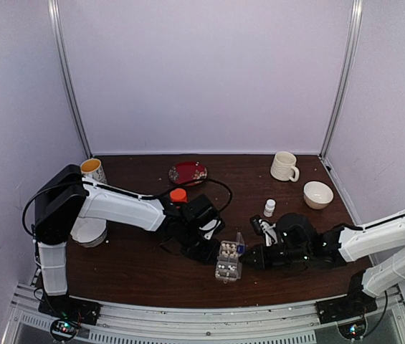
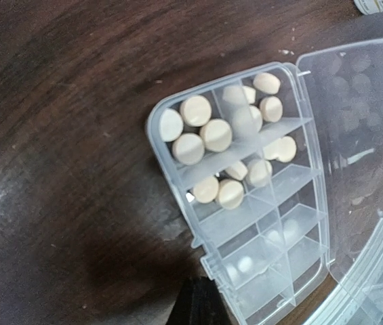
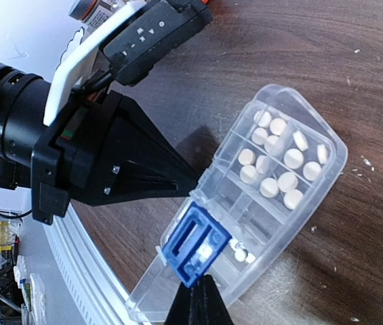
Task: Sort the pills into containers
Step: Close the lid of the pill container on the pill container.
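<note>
— Two claws, one box: starting from the left, what are you seeing?
— The left claw [image 1: 209, 252] is hanging just left of the organiser box [image 1: 229, 262], its fingers pressed together and carrying nothing. The box is lying on the tabletop [image 1: 130, 279] between both claws, its clear lid [image 2: 360, 156] standing open.
— And the pills?
— The pills [image 2: 201, 130] are sitting inside already, crowding the compartments at one end. I am counting roughly sixteen, though some are overlapping. Several small white ones are lying in compartments near the other end, and those between are looking bare.
— How are they going to handle?
— I am judging them light, hard and smooth, so they are likely skidding away from a pinch. Taking one across its flat faces looks safer. The box, thin and light, is likely sliding if pushed.
— Further right?
— One small white bottle [image 1: 269, 208] is standing behind the right claw [image 1: 248, 256], which is pressed together too, with one small blue piece [image 3: 194, 245] sitting at its tips. Whether it is gripping that, I cannot tell.
</note>
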